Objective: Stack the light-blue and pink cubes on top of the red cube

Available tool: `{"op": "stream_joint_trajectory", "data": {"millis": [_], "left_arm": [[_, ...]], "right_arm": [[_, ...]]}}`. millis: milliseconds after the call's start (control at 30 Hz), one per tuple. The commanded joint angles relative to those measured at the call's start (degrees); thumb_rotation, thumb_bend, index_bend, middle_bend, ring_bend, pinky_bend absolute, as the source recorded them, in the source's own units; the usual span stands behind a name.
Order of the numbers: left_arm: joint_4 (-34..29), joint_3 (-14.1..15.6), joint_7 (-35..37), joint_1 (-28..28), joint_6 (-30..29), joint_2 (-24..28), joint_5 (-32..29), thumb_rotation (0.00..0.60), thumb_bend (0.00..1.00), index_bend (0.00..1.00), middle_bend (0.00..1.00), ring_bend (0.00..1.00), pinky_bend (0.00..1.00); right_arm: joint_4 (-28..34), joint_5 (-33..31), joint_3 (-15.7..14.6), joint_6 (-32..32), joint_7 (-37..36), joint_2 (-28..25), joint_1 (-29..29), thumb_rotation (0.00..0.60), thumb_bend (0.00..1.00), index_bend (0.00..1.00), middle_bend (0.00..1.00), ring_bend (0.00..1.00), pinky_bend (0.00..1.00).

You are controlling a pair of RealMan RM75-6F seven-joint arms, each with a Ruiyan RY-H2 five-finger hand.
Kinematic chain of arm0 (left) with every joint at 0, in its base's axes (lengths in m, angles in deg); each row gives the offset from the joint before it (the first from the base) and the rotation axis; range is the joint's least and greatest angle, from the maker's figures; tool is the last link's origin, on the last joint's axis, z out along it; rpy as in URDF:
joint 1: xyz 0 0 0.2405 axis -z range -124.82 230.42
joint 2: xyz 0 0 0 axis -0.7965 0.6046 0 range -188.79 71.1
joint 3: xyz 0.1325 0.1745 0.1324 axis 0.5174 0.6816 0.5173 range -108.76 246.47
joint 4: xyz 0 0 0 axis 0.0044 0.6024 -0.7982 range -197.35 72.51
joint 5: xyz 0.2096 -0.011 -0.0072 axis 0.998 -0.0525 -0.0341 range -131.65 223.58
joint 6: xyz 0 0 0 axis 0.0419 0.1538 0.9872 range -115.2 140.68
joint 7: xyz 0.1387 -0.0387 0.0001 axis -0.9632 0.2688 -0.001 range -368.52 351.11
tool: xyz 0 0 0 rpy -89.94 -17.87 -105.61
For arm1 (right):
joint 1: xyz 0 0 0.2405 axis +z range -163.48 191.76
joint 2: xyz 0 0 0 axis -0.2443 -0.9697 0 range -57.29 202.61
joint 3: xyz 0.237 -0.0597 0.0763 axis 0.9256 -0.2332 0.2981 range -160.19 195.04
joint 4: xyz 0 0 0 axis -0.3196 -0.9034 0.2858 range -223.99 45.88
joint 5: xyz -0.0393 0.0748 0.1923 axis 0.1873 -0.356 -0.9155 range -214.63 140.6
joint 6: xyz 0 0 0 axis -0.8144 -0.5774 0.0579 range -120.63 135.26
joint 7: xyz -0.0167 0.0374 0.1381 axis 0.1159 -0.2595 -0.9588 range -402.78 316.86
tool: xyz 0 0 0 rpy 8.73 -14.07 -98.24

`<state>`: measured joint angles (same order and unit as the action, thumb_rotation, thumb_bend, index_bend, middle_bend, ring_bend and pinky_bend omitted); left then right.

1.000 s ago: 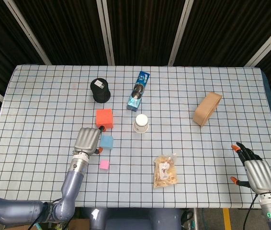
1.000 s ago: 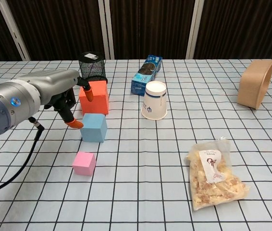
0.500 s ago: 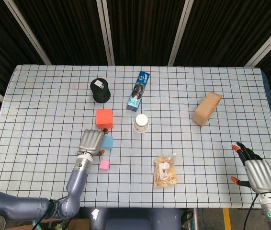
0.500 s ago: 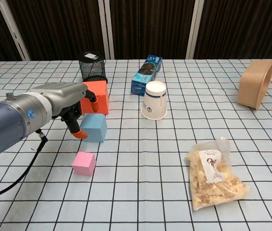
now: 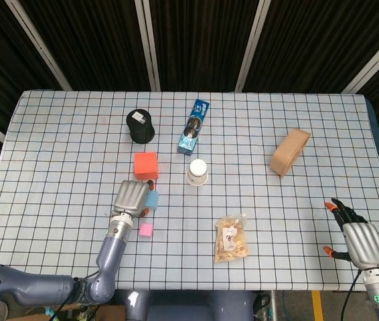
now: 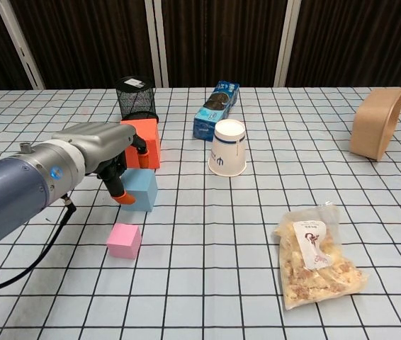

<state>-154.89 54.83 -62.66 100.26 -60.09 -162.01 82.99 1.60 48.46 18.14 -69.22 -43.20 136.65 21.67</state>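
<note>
Near table edge: right hand (image 5: pixel 358 239) idle, fingers spread, empty. Pink cube (image 6: pixel 124 240) waits loose. Left hand (image 6: pixel 108 152) cups light-blue cube (image 6: pixel 139 189), fingers flanking it, grip uncertain. Red cube (image 6: pixel 144 141) just behind, stack base.

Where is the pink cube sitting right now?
In the chest view the pink cube lies on the table's left side, nearest the camera, just in front of the light-blue cube, apart from it.

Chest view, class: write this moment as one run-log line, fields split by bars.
left hand: closing around light-blue cube, hold unclear | right hand: open, idle | red cube: bare | pink cube: on table
</note>
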Motion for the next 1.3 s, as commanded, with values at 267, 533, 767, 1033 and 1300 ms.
{"op": "stream_joint_trajectory", "data": {"millis": [267, 533, 767, 1033, 1300], "left_arm": [[0.76, 0.39, 0.10, 0.23, 0.14, -0.13, -0.52, 0.600, 0.24, 0.37, 0.89, 0.74, 0.77], [0.23, 0.63, 0.42, 0.28, -0.22, 0.00, 0.09, 0.600, 0.25, 0.39, 0.89, 0.74, 0.77], [-0.18, 0.42, 0.27, 0.24, -0.58, 0.55, -0.58, 0.600, 0.26, 0.42, 0.89, 0.74, 0.77], [-1.62, 0.23, -0.05, 0.17, -1.18, 1.53, -1.30, 0.600, 0.26, 0.44, 0.89, 0.74, 0.77], [-10.60, -3.54, -0.68, -0.06, -3.26, 6.58, -5.50, 0.600, 0.29, 0.45, 0.89, 0.74, 0.77]], "right_arm": [[-0.02, -0.01, -0.14, 0.67, 0.77, 0.34, 0.35, 0.600, 0.14, 0.14, 0.10, 0.19, 0.35], [-0.11, -0.36, -0.15, 1.09, 1.20, 0.58, 0.52, 0.600, 0.14, 0.14, 0.10, 0.19, 0.35], [-0.10, -0.51, -0.20, 1.22, 1.46, 0.66, 0.56, 0.600, 0.14, 0.14, 0.10, 0.19, 0.35], [-0.01, -0.50, -0.32, 1.47, 1.99, 0.81, 0.70, 0.600, 0.14, 0.14, 0.10, 0.19, 0.35], [0.06, -0.50, -0.40, 1.59, 2.21, 0.91, 0.77, 0.600, 0.14, 0.14, 0.10, 0.19, 0.35]]}}
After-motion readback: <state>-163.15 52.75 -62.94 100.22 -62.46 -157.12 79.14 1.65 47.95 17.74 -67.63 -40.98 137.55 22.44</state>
